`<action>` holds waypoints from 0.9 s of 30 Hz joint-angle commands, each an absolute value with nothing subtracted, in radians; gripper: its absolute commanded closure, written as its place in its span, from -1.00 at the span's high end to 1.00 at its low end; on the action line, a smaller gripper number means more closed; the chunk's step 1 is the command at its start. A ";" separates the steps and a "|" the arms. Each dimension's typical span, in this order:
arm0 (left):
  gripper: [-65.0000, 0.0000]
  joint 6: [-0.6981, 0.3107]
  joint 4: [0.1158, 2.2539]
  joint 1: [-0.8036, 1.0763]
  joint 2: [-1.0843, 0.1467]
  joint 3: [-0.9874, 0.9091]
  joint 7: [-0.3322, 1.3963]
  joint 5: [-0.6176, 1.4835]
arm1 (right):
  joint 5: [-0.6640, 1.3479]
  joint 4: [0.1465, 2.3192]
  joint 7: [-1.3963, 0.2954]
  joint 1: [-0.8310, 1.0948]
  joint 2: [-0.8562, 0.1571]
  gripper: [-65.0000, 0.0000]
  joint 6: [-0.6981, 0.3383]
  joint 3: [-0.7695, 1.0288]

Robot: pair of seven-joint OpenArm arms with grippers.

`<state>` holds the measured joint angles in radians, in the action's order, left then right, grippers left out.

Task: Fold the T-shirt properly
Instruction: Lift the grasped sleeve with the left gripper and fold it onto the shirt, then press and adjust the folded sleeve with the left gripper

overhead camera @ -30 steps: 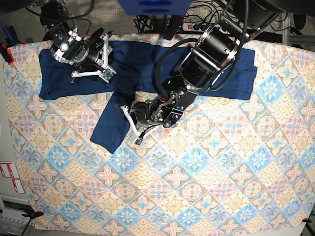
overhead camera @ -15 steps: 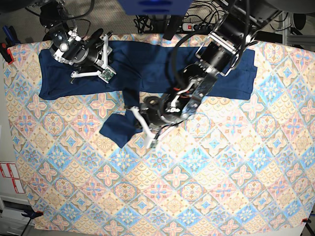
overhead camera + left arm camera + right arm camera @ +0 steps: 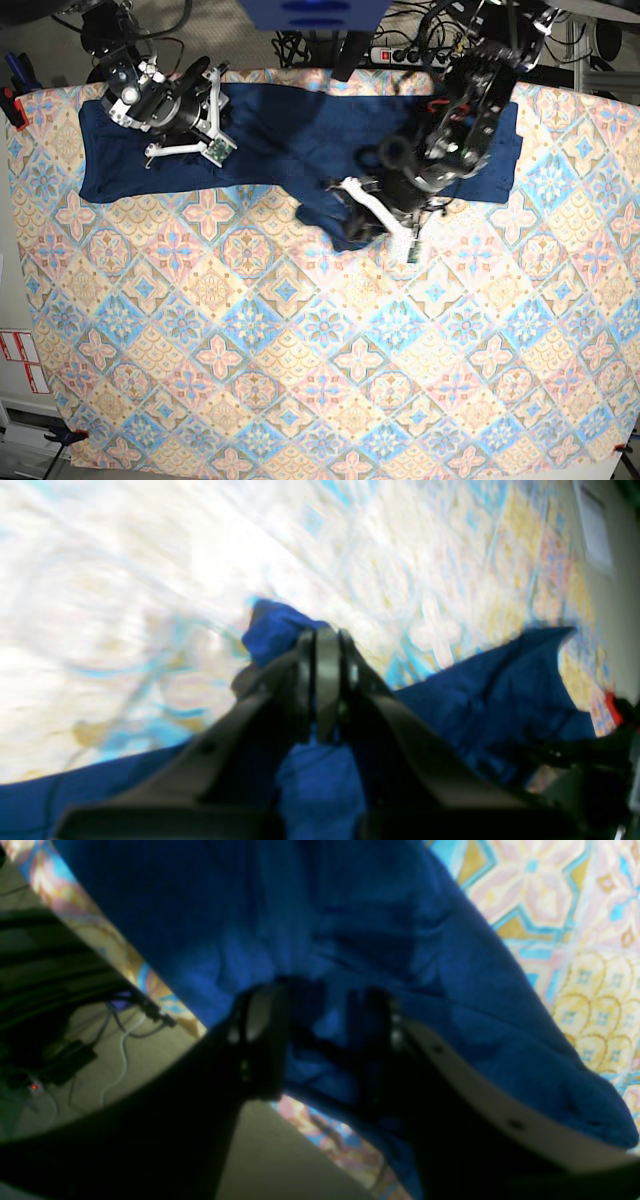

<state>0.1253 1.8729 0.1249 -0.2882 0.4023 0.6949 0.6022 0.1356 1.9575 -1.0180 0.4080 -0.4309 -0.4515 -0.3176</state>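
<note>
Compared with one second ago, the left gripper (image 3: 385,222) has carried the dangling sleeve end of the T-shirt (image 3: 290,125) from the near-left of the shirt body back toward the shirt's middle. The sleeve, which earlier lay stretched diagonally over the tablecloth (image 3: 300,360), is now bunched in a small heap just beside the shirt's near edge. The left arm has swung with it and now crosses the shirt's right half. The right gripper (image 3: 200,120) has not shifted over the same second.

In the left wrist view the left gripper (image 3: 322,680) has its jaws pressed together with a fold of blue T-shirt (image 3: 475,690) fabric pinched at the tips; the picture is motion-blurred. In the right wrist view the right gripper (image 3: 320,1040) stands with jaws apart over the T-shirt (image 3: 350,940), dark cloth showing between the fingers; nothing shows it clamped on the fabric.

Surface: one bench covered by a pastel patterned tablecloth of blue, pink and yellow tiles. The T-shirt lies along the bench's far edge, its left sleeve spread flat under the right gripper. Beyond the far edge there are cables and a power strip (image 3: 405,52) on the floor. White labels with red marks (image 3: 22,360) sit off the tablecloth's left edge.

Count: one T-shirt, two arms, two grippers.
</note>
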 commanded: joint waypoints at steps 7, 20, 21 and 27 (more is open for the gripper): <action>-1.00 0.117 2.035 0.311 -0.346 0.236 0.680 0.604 | 0.142 1.975 -1.004 0.404 -0.438 -0.28 -0.450 -0.312; -1.00 0.117 2.068 0.516 -0.343 0.128 0.679 0.581 | 0.142 1.975 -1.004 0.404 -0.438 -0.28 -0.450 -0.312; -1.00 0.117 2.068 0.527 -0.341 0.130 0.679 0.552 | 0.142 1.975 -1.004 0.404 -0.438 -0.28 -0.450 -0.312; -1.00 0.117 2.064 0.607 -0.285 0.130 0.687 0.375 | 0.142 1.974 -1.004 0.404 -0.438 -0.28 -0.450 -0.314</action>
<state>0.1238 2.0464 0.6010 -0.2817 0.1310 0.6998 0.3702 0.1356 1.9579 -1.0145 0.4053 -0.4301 -0.4515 -0.3176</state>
